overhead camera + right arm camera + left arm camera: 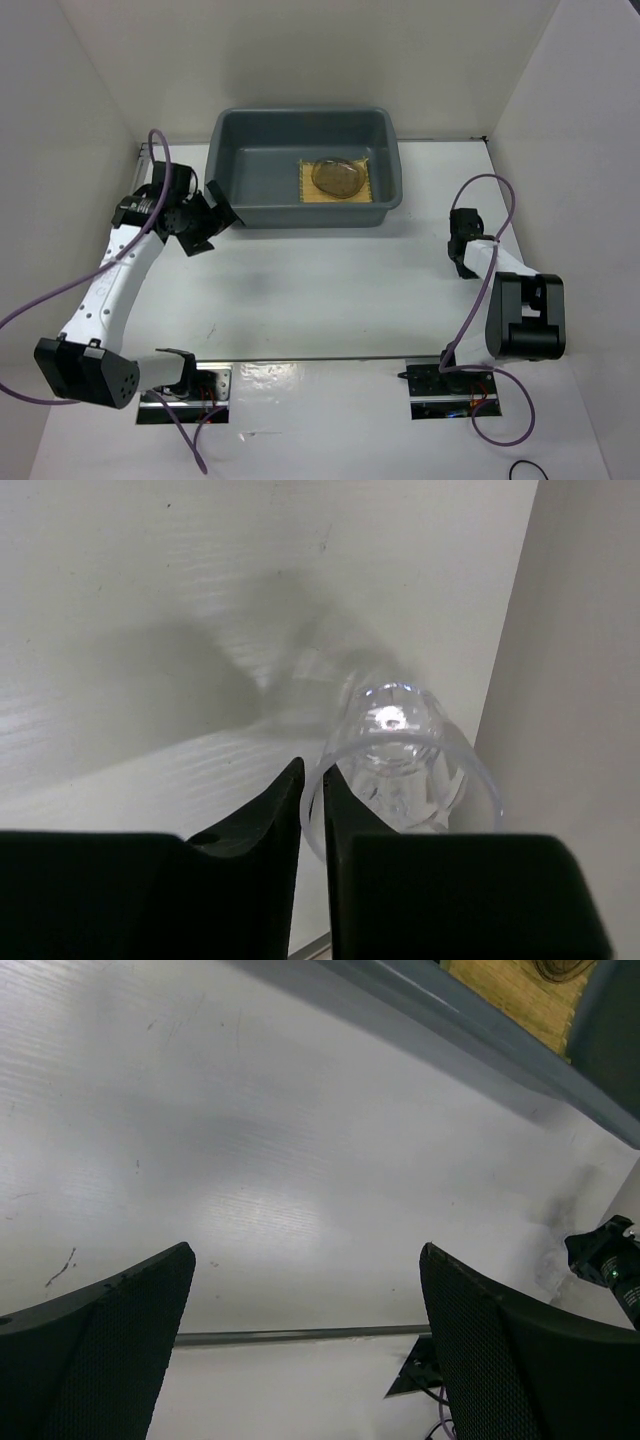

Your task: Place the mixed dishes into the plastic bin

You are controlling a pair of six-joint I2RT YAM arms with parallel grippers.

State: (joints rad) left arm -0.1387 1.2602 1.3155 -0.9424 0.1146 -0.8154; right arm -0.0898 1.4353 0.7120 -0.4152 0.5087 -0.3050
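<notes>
Bin (300, 214): one mat (307, 194), one plate (337, 177) — left fingers (100, 1350) gape empty, right fingers (240, 865) pinch one cup (410, 750).

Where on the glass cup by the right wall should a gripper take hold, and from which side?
Grip the cup by its thin wall at the rim, one finger inside and one outside, coming from the mouth side. Its open mouth faces the right gripper, whose nearly shut fingers appear to straddle the rim's left edge this way.

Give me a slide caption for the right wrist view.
Right gripper jaws pinching the rim of a clear glass cup over the white table.
</notes>
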